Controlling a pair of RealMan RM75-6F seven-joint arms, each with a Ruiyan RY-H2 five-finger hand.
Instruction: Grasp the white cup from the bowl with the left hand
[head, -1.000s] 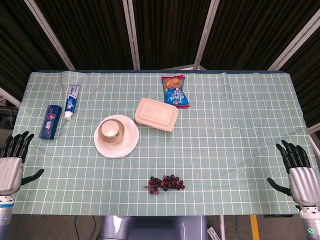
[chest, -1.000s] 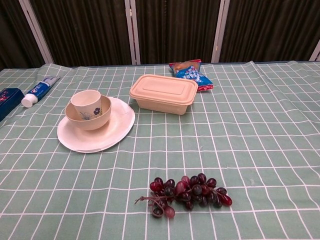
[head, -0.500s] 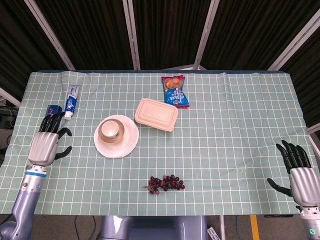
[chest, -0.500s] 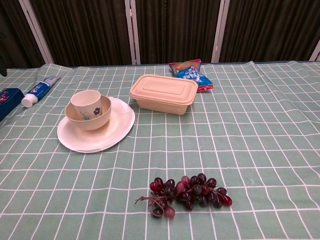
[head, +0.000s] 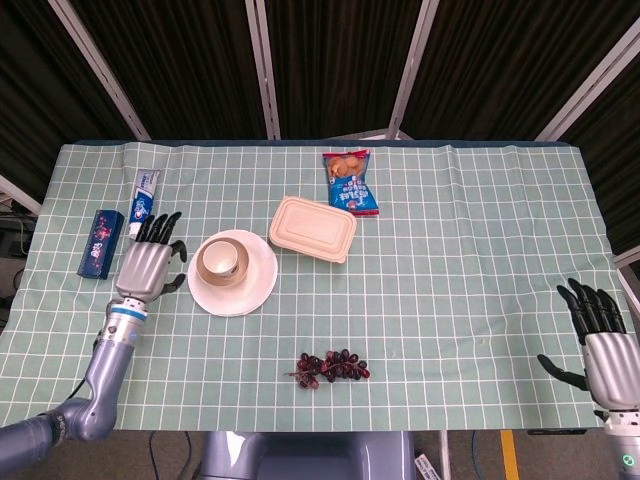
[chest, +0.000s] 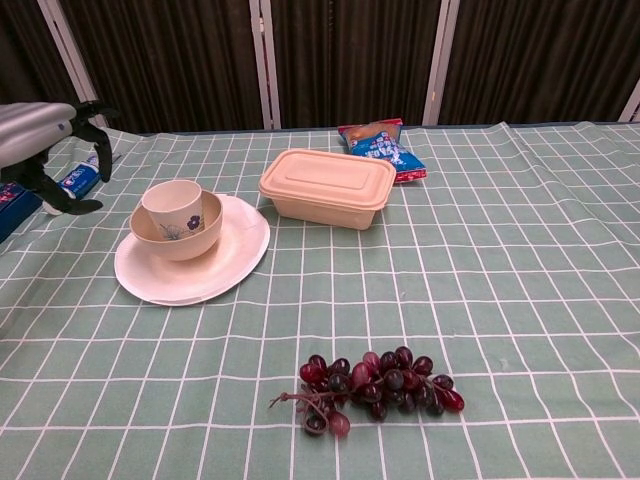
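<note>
A white cup (head: 221, 262) (chest: 173, 205) with a small flower print stands upright inside a tan bowl (head: 205, 272) (chest: 188, 240), which sits on a white plate (head: 248, 285) (chest: 225, 265) left of the table's middle. My left hand (head: 148, 262) (chest: 40, 135) hovers just left of the plate, fingers spread, holding nothing and apart from the cup. My right hand (head: 604, 343) hovers open at the table's near right corner, seen only in the head view.
A beige lidded box (head: 313, 228) (chest: 328, 187) lies right of the plate, with a blue snack bag (head: 351, 181) (chest: 381, 147) behind it. A toothpaste tube (head: 143, 198) (chest: 82, 178) and a blue carton (head: 99, 243) lie at the left. Dark grapes (head: 331, 366) (chest: 375, 386) sit near the front edge.
My left hand has swung from the table's near left corner in toward the plate and now shows in the chest view. The right hand has barely shifted. The cup has not moved.
</note>
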